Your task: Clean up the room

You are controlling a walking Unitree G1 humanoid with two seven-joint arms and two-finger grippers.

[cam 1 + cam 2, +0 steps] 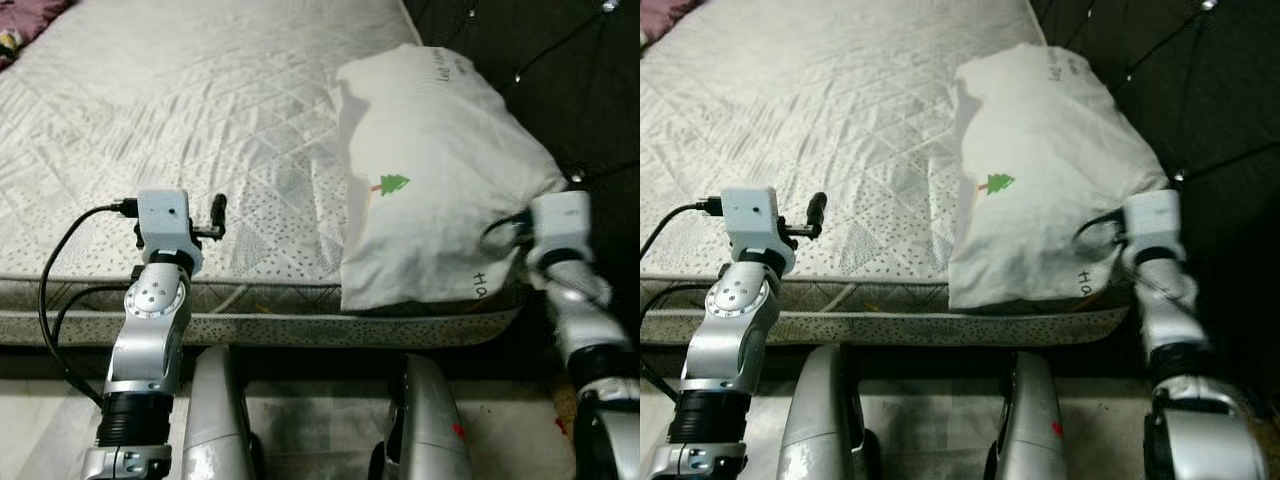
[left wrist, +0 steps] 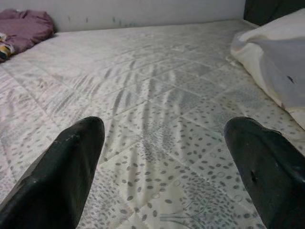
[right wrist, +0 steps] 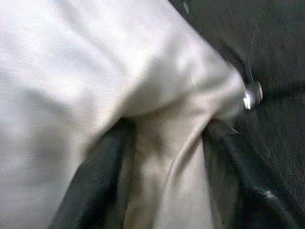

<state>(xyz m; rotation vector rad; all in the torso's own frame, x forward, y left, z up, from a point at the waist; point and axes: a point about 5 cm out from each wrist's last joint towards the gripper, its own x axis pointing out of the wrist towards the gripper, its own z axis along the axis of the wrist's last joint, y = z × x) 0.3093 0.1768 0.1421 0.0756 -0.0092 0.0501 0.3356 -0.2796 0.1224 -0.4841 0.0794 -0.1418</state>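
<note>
My head views are evenly lit and fairly sharp, though the pale mattress (image 1: 200, 120) reads slightly washed out toward the top of the frame. The dark headboard (image 1: 560, 70) at upper right swallows detail, broken by small bright glints. The pillow (image 1: 430, 170) throws a soft shadow along its left edge. My right wrist view is badly blurred and dim; the left wrist view is clear, its near fingers (image 2: 62, 176) soft.
</note>
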